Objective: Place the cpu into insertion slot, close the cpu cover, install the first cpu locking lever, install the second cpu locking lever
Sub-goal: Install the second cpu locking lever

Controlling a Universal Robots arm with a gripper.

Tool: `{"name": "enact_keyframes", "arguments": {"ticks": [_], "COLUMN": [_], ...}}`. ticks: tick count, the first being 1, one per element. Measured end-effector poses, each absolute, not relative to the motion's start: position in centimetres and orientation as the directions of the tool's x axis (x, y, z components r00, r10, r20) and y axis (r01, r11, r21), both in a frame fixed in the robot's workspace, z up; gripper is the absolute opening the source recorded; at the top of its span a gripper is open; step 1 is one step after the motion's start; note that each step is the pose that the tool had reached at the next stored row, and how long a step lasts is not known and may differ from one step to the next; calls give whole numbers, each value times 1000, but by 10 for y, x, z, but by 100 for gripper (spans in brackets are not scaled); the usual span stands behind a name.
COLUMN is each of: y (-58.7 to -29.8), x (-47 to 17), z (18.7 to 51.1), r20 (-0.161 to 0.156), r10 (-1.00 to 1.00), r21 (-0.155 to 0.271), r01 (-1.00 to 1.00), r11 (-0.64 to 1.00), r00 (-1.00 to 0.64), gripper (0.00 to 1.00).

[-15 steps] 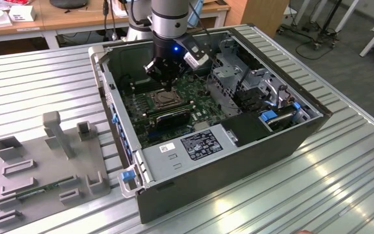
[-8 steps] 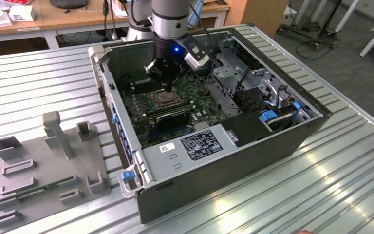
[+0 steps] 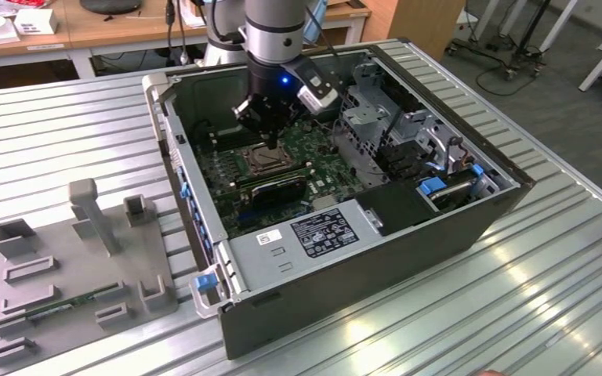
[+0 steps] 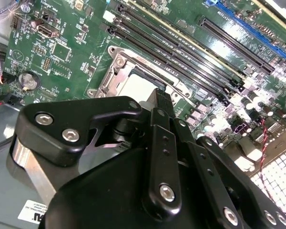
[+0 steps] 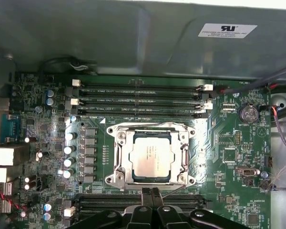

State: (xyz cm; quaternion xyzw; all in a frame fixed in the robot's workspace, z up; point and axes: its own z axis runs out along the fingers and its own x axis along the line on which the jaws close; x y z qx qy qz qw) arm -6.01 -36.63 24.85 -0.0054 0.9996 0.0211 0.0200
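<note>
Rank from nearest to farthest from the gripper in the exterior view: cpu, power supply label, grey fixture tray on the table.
1. cpu: just under the gripper, inside the case.
2. power supply label: at the case's front wall.
3. grey fixture tray: outside the case, toward the exterior view's left.

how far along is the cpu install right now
Done, as it looks: the cpu lies in the insertion slot, with the cpu cover down around it. In hand: the gripper, fingers together and holding nothing, sits at the socket's edge beside the memory slots. Left: whether either locking lever is latched cannot be told here.
</note>
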Motion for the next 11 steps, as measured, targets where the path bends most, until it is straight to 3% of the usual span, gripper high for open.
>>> {"name": "enact_keyframes", "arguments": {"ticks": [11], "y": [-369], "x": [-60], "z": [249], "r20": [-40], "r10": [-10], "r21": [42], "r01": [-12], "r11": [999], "r00": [-999], "gripper": [11]}}
